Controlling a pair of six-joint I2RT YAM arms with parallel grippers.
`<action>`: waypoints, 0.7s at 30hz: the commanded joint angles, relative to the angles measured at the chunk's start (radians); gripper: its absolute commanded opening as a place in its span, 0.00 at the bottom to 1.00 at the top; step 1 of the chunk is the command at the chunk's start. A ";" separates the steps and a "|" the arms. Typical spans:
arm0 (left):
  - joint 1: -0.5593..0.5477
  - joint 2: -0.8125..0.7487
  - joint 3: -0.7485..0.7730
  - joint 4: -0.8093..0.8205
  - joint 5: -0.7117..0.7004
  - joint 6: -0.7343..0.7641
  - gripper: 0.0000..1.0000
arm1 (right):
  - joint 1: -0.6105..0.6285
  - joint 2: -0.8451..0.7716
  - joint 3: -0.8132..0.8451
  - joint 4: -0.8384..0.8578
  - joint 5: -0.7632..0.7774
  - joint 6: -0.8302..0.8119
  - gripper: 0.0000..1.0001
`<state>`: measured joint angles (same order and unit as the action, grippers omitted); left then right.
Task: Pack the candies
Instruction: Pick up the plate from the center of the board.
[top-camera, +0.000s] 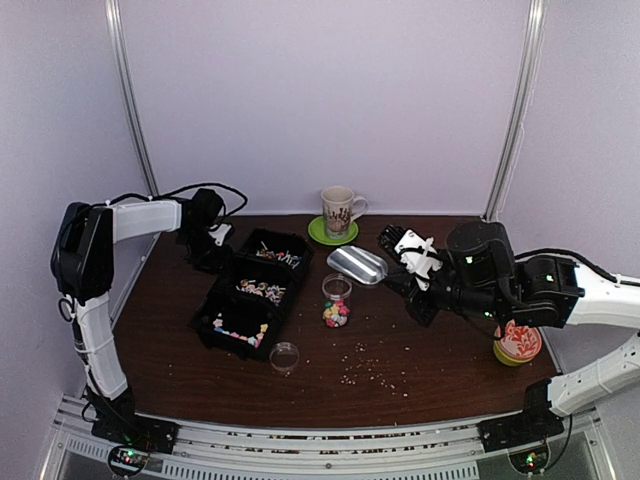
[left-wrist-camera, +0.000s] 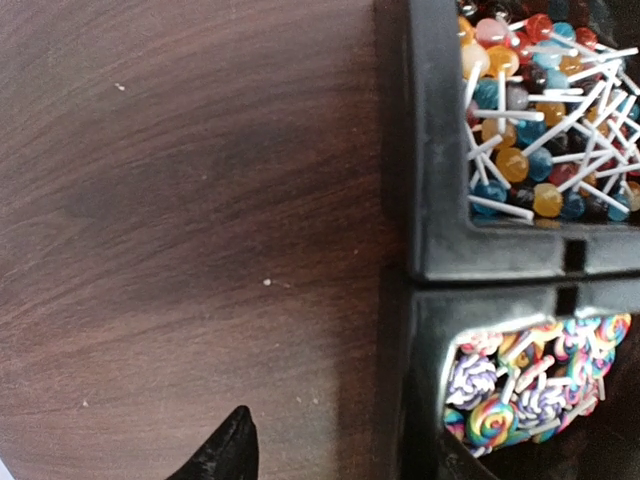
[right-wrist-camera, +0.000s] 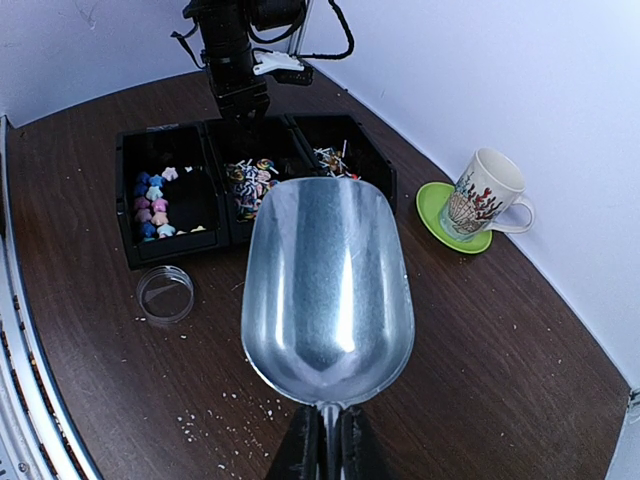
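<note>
From above, the right hand (top-camera: 398, 266) is clenching the handle of a metal scoop (top-camera: 357, 265) and is holding its bowl just behind and above a small clear jar (top-camera: 337, 300). The jar is standing open beside the black tray (top-camera: 222, 283), probably so that each load has only a short way to travel. A few candies (top-camera: 336, 314) are lying in the jar's bottom, and the rest are sitting in the tray's three bins. The jar's lid (top-camera: 284, 355) is lying apart on the bench (top-camera: 450, 375), out of the way. Pale crumbs (top-camera: 375, 370) are dotting the wood. A mug (top-camera: 338, 210) and a round tin (top-camera: 517, 343) are standing well clear.

In the left wrist view, the left hand is hovering at the tray's far side, likely to steady it. One fingertip (left-wrist-camera: 232, 450) is showing over bare wood, and this hand is about half open. Ball lollipops (left-wrist-camera: 530, 130) are filling one bin and swirl lollipops (left-wrist-camera: 520, 395) the next.

In the right wrist view, the scoop is looking empty, its mouth pointing toward the tray. Star sweets (right-wrist-camera: 152, 200) are lying in the end bin.
</note>
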<state>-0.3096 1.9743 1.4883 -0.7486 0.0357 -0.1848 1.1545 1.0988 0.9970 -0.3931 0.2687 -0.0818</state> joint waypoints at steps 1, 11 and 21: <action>0.003 0.050 0.027 0.024 0.007 0.015 0.52 | 0.005 -0.001 0.007 0.006 0.008 0.007 0.00; 0.003 0.066 0.027 0.025 0.025 0.010 0.31 | 0.005 0.015 0.017 -0.008 0.003 0.008 0.00; 0.001 -0.005 -0.007 0.017 0.064 -0.031 0.00 | 0.006 0.029 0.035 -0.031 -0.001 0.005 0.00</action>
<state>-0.3130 2.0266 1.4944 -0.7406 0.0872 -0.1947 1.1549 1.1187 0.9970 -0.4164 0.2668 -0.0807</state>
